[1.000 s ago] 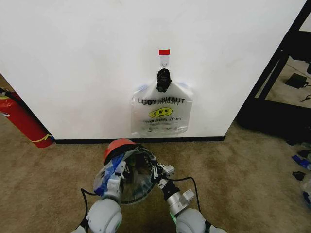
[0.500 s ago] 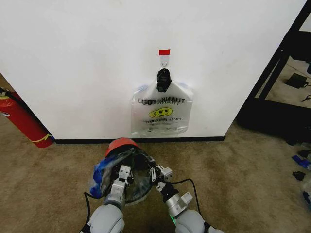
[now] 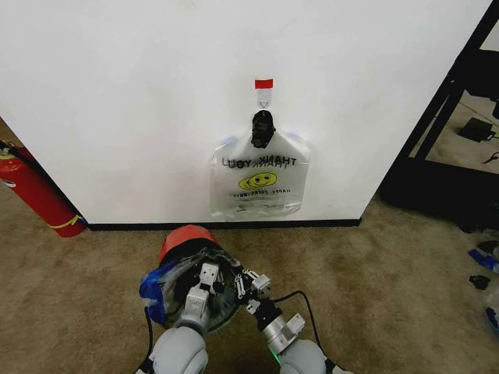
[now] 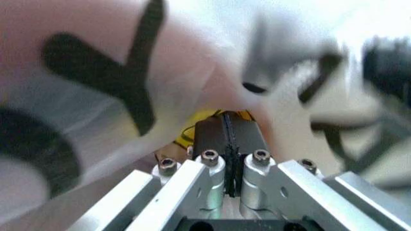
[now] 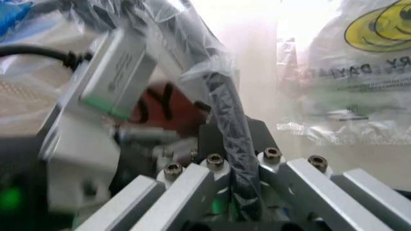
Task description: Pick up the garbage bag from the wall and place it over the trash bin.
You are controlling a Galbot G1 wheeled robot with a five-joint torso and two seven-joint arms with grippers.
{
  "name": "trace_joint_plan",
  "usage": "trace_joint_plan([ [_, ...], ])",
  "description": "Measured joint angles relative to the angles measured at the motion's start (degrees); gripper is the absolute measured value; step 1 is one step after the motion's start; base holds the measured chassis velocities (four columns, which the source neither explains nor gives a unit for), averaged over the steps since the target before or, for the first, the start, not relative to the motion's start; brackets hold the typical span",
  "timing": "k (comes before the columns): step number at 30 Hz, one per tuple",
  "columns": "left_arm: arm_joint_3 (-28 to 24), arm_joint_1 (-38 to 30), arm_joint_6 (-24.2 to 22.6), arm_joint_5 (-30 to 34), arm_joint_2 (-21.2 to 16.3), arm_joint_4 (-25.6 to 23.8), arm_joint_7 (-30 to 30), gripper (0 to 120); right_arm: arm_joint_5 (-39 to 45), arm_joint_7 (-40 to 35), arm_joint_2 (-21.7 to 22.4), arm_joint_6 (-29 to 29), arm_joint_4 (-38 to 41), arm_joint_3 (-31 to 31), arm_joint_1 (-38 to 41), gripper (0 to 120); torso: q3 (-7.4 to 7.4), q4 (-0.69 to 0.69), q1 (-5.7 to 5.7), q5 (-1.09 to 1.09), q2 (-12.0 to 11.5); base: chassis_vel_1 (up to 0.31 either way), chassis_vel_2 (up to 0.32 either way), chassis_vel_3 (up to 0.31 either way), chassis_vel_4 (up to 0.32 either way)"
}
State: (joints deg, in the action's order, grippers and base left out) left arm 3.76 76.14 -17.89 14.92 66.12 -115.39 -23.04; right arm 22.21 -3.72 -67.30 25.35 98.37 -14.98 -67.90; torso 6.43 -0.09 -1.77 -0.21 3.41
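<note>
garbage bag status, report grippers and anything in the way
Left gripper shut on nothing, right gripper shut on thin clear garbage bag, draped over small black red-based trash bin. No obstruction seen.

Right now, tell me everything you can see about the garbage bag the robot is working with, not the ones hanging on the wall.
The garbage bag is thin clear plastic with blue strips along its handle edges and black lettering. It is crumpled and draped over the mouth of the trash bin on the carpet in front of the wall. The left gripper is shut on nothing, and the right gripper is clamped on a twisted fold at the bin's right side.
</note>
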Motion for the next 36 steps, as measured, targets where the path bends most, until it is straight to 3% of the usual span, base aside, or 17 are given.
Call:
trace_joint_plan([
  [5, 1.7, -0.8, 3.0, 1.6, 0.5, 0.4, 0.4, 0, 1.0, 0.1, 0.0, 0.0, 0.1, 0.0, -0.3, 0, 0.00, -0.01, 0.00, 0.00, 0.0, 0.000, 0.000, 0.000, 0.000],
  [13, 2.3, 1.6, 2.1, -0.6, -2.4, -0.8, 1.3, 0, 2.9, -0.1, -0.4, -0.1, -0.2, -0.2, 0.2, 0, 0.00, 0.00, 0.00, 0.00, 0.0, 0.000, 0.000, 0.000, 0.000],
  [15, 2.4, 4.9, 1.5, -2.7, -4.8, -2.4, 2.9, 0, 6.2, -1.6, -1.0, -0.6, -0.5, -0.1, 1.1, 0, 0.00, 0.00, 0.00, -0.01, 0.0, 0.000, 0.000, 0.000, 0.000],
  [20, 2.7, 7.9, 2.0, -3.5, -6.8, -5.1, 4.9, 0, 8.8, -3.2, -1.3, -1.5, -1.2, 0.4, 2.1, 0, 0.00, 0.00, 0.00, -0.01, 0.0, 0.000, 0.000, 0.000, 0.000],
  [26, 5.8, 14.1, 4.6, -4.7, -9.3, -12.7, 7.6, 0, 13.0, -6.6, -1.4, -4.2, -1.9, 1.0, 3.1, 0, 0.00, 0.01, 0.00, 0.01, 0.0, 0.000, 0.000, 0.000, 0.000],
  [31, 9.0, 16.7, 11.9, -11.7, -12.2, -15.2, 7.7, 19, 17.8, -10.4, -1.6, -6.2, -1.5, 2.3, 3.1, 0, 0.00, -0.03, 0.00, -0.02, 0.0, 0.000, 0.000, 0.000, 0.000],
  [36, 10.0, 18.2, 13.7, -14.1, -12.7, -17.2, 5.5, 35, 20.4, -12.8, -1.9, -7.2, -1.4, 2.5, 3.6, 0, 0.00, 0.02, 0.00, 0.00, 0.0, 0.000, 0.000, 0.000, 0.000],
])
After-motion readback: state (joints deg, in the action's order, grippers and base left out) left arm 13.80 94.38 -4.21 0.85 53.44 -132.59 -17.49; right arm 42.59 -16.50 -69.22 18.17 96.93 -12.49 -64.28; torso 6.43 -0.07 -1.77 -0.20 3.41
